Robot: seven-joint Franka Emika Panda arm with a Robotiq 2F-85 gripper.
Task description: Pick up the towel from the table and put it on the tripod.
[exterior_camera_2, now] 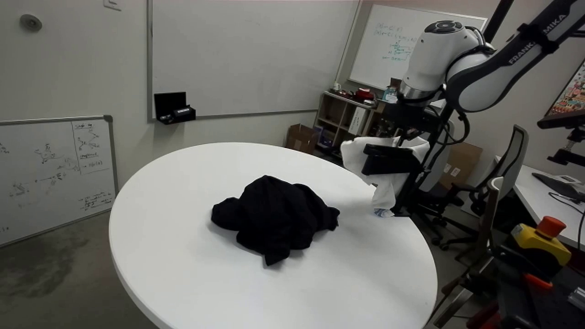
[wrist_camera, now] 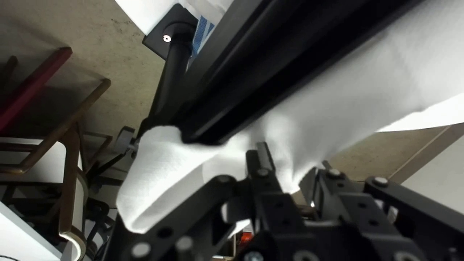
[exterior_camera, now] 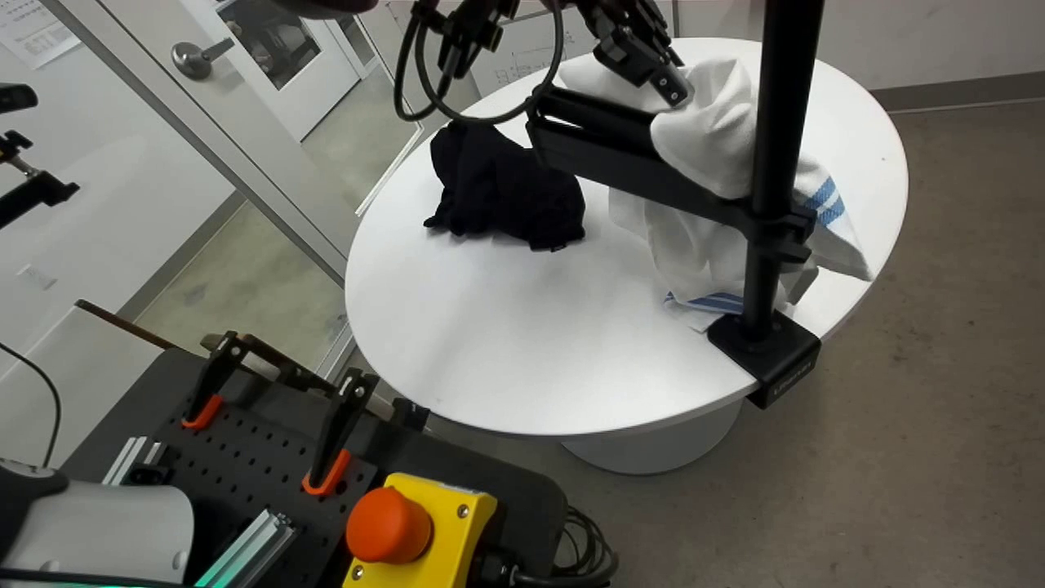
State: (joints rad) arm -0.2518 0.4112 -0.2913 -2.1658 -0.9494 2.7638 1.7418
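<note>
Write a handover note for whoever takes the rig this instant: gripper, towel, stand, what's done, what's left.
Gripper: is closing, right at the towel; whether any cloth is caught in it is hard to tell.
Towel: white with blue stripes, draped over the black bar of the stand, which is fixed at the edge of the table.
Dark cloth: bunched on the table.
Done: towel hung on the stand.
Left: probably grip the towel, pull it further over the bar, then let go and back away without dragging the towel off.

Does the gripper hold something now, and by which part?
It cannot be told: in the wrist view, the white towel shows between the fingers of the gripper, but whether they pinch it is unclear.
</note>
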